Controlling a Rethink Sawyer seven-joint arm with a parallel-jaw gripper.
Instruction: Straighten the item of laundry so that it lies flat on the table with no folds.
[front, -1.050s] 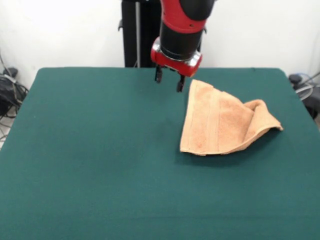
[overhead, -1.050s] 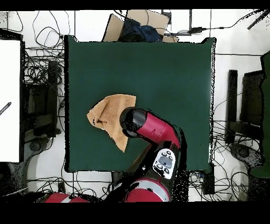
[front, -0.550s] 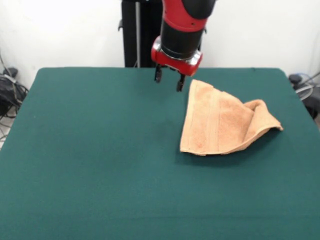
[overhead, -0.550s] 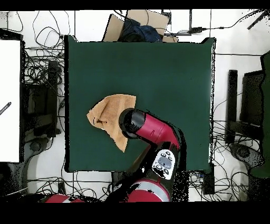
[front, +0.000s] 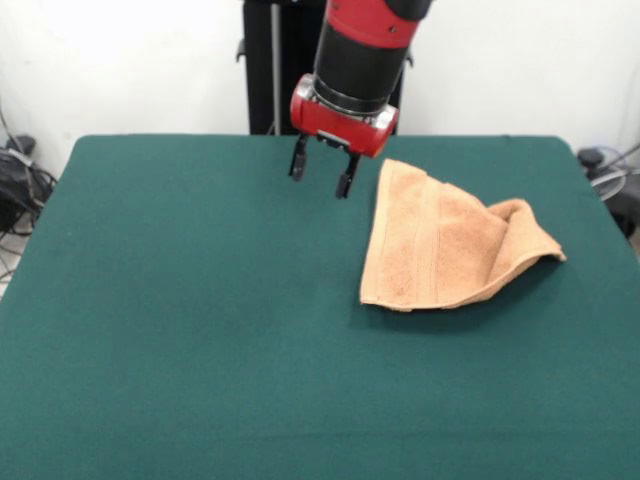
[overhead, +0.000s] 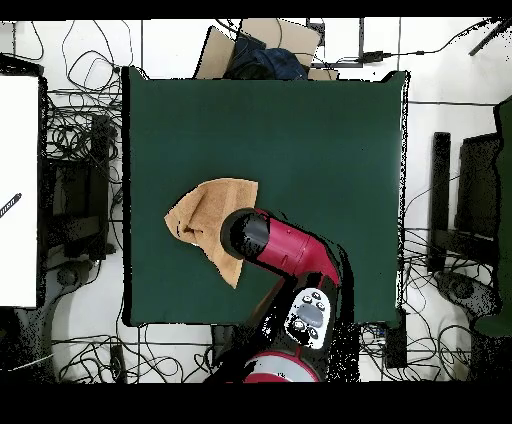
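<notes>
Gripper: the gripper (front: 320, 172) hangs from the red and black arm (front: 354, 60) above the far part of the table, its two dark fingers (front: 298, 160) spread apart with green cloth showing between them; it carries nothing.
Gripper height: the fingertips appear to be clear of the cloth surface, pointing down and slightly tilted.
Gripper in overhead view: hidden under the arm's round wrist (overhead: 248, 234), so the fingers cannot be seen from above.
Gripper to towel: just beside the towel's far corner, on the bare table side of it, not touching the fabric.
Towel: the peach-orange towel (front: 448, 245) lies on the table, to the right of centre in the front view and left of centre in the overhead view (overhead: 205, 222).
Towel shape: not flat; it forms a rough triangle, with one side doubled over into a raised, rumpled fold at the right end in the front view.
Towel detail: a woven band runs down the flatter left part, from the far corner toward the near edge.
Towel edges: the near edge curves slightly and casts a thin shadow on the cloth below it.
Table: the dark green table (front: 180, 340) is far larger than the towel, with most of its surface bare.
Surroundings: cables (overhead: 70, 150) lie tangled on the pale floor around the table, and a cardboard box (overhead: 262, 40) sits beyond its far edge in the overhead view.
</notes>
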